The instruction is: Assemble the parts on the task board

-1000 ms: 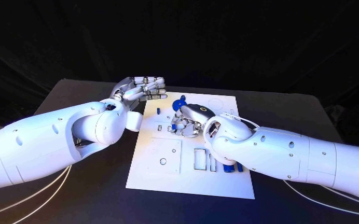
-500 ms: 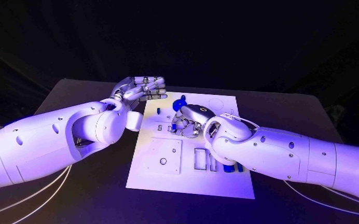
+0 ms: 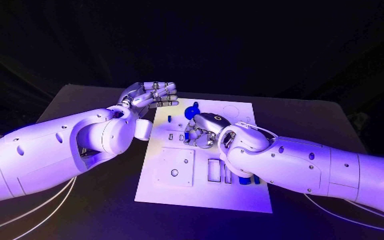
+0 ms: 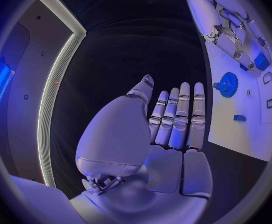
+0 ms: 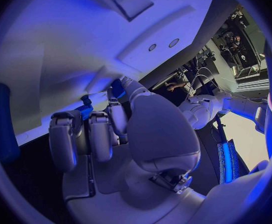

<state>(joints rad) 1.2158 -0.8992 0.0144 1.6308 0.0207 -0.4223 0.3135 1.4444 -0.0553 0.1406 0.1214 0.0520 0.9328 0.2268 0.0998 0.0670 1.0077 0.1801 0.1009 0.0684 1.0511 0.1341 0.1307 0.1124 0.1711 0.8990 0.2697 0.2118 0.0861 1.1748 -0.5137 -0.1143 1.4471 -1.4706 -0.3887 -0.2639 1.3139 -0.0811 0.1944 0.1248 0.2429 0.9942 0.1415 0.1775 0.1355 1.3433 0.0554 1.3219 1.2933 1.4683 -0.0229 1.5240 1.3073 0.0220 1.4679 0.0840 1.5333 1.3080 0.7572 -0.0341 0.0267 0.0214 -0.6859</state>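
**Right hand on a blue part over the board**

The right hand (image 3: 202,130) is curled above the board (image 3: 177,187), its fingers (image 5: 80,139) closed around a small blue part (image 5: 85,111) held clear of the board's surface. A blue gear (image 3: 192,110) stands on the board just beyond this hand. More blue parts (image 3: 246,180) lie at the board's near right, beside the right arm. The left hand (image 3: 150,94) hovers off the board's far left corner, released, fingers straight and together, grasping nothing.
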